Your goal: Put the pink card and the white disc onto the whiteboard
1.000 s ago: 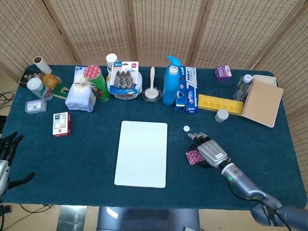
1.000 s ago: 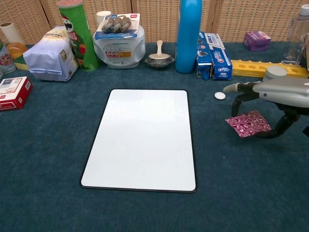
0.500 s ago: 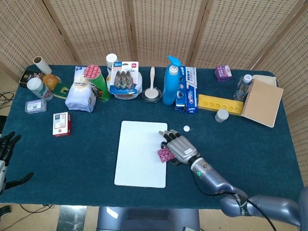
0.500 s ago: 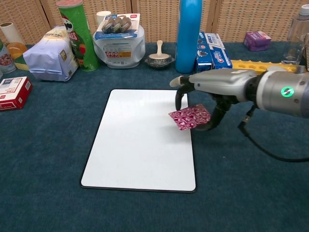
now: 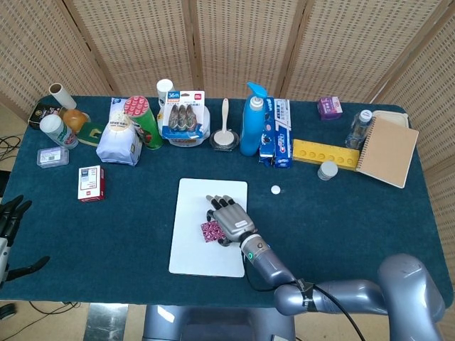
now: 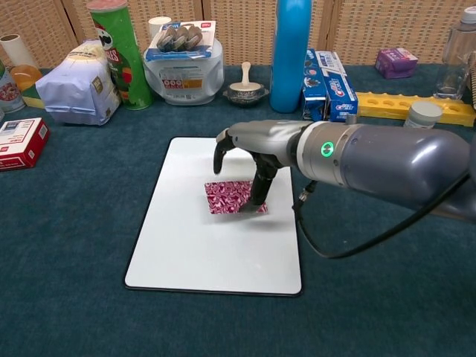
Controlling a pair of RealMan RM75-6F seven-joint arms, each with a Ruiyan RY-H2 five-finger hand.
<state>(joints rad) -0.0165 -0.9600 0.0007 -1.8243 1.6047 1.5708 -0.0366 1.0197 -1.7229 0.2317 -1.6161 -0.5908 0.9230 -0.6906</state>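
Right hand [image 6: 249, 152] is over the middle of the whiteboard [image 6: 186, 245], opening, with one finger still on the pink card [image 6: 227, 197] at its 3 o'clock edge. In the chest view the card looks flat and at or just above the board surface; can't tell if it's fully touching. Head view agrees: card [image 5: 210, 230] sits at 9 o'clock of the hand [image 5: 229, 220], inside the whiteboard [image 5: 195, 256] outline.

White disc [image 5: 275, 190] is on the desk [image 5: 128, 234], off the board, at about 2 o'clock from the hand and well apart from it. Hidden behind the arm in the chest view.

Left hand [image 5: 8, 220] sits at the far 9 o'clock edge of the desk, fingers spread, holding nothing.

Risks from here, my read:
- Card sticks to a fingertip on release and gets dragged or flipped off the board when the hand lifts.
- Board is light and flat; a downward press plus sideways pull could shove it across the cloth.
- Disc is small and low; fingers may push it away rather than pinch it.
- The reach toward the disc goes near the toothpaste box [image 5: 281, 135] and blue bottle [image 5: 252, 124]; the forearm could clip them.
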